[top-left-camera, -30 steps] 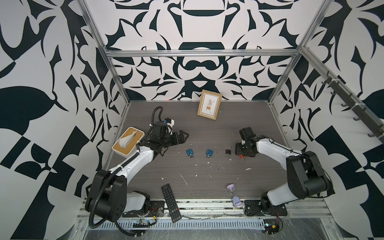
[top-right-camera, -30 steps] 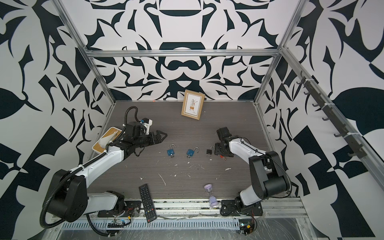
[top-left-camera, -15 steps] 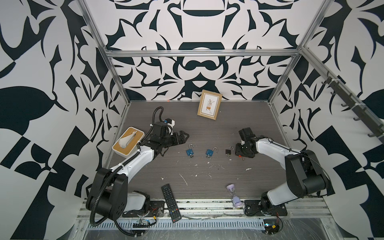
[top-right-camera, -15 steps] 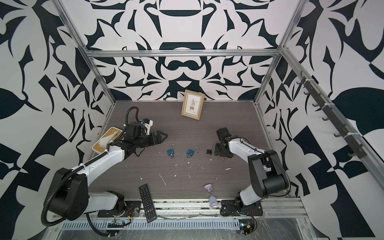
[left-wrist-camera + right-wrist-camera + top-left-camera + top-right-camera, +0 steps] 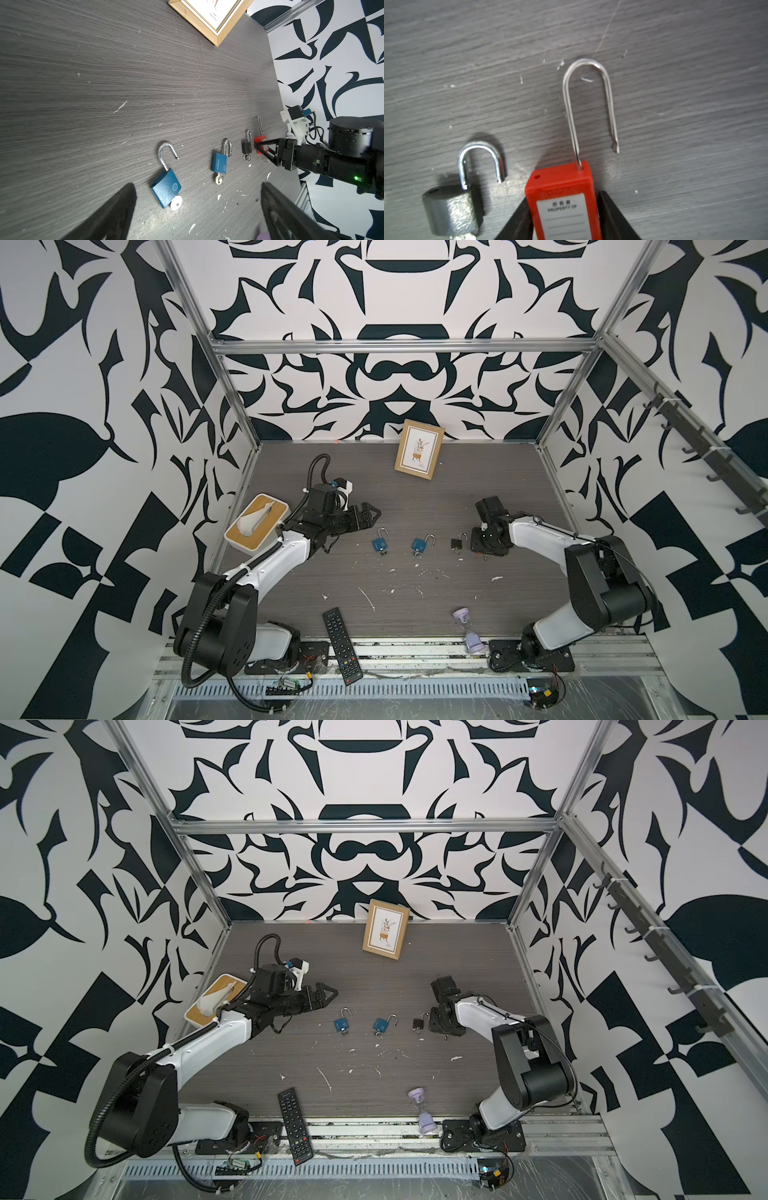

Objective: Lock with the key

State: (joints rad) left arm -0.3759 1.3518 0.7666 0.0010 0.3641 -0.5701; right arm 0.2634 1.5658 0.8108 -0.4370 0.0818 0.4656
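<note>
At the lower centre of the right wrist view, your right gripper (image 5: 563, 196) has its fingers pressed to both sides of the red padlock (image 5: 562, 182). The padlock lies flat with its shackle (image 5: 586, 61) sprung open. Pinched across smooth plastic, it could swivel or slip when lifted, and the small grey padlock (image 5: 452, 209) just beside it may get nudged. Your left gripper (image 5: 197, 185) hangs spread wide. A second ago a top view showed red beside the right gripper; now the gripper nearly hides it.
</note>
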